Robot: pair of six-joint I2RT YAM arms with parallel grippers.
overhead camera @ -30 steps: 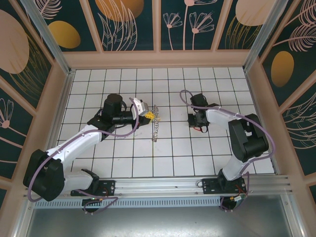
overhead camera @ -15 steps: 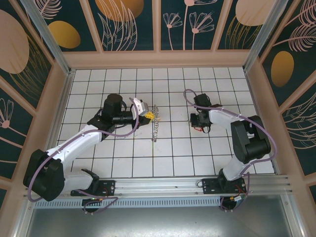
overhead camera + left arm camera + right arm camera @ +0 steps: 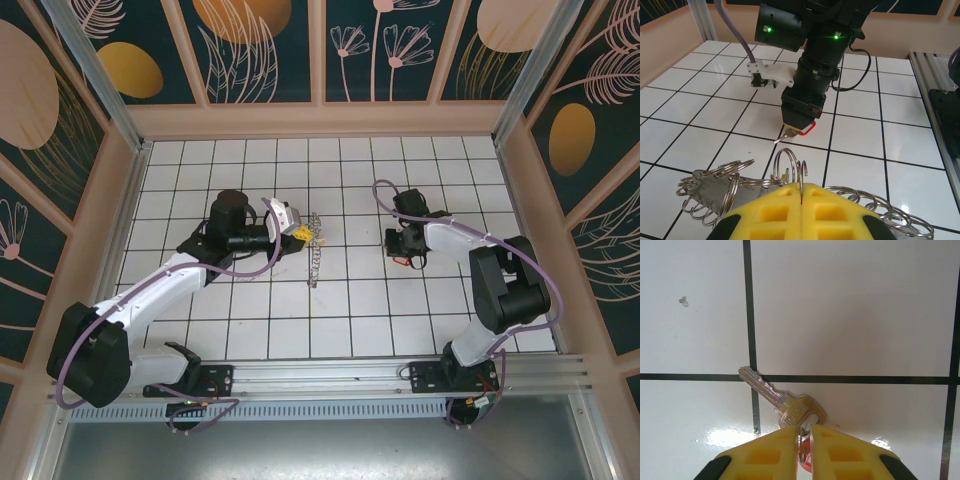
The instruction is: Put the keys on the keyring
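The left arm [image 3: 150,290] is stretched forward and inward from its base, with the wrist laid nearly level, so that the left gripper [image 3: 297,232] is pointed to the right. Its yellow pads [image 3: 765,215] are pressed together on a ring of the keyring [image 3: 715,187]. The right arm [image 3: 505,285] is folded sharply at the elbow, with the forearm angled leftward. The right gripper [image 3: 403,258] is aimed straight down and is slightly open over the red-tagged key [image 3: 790,407].
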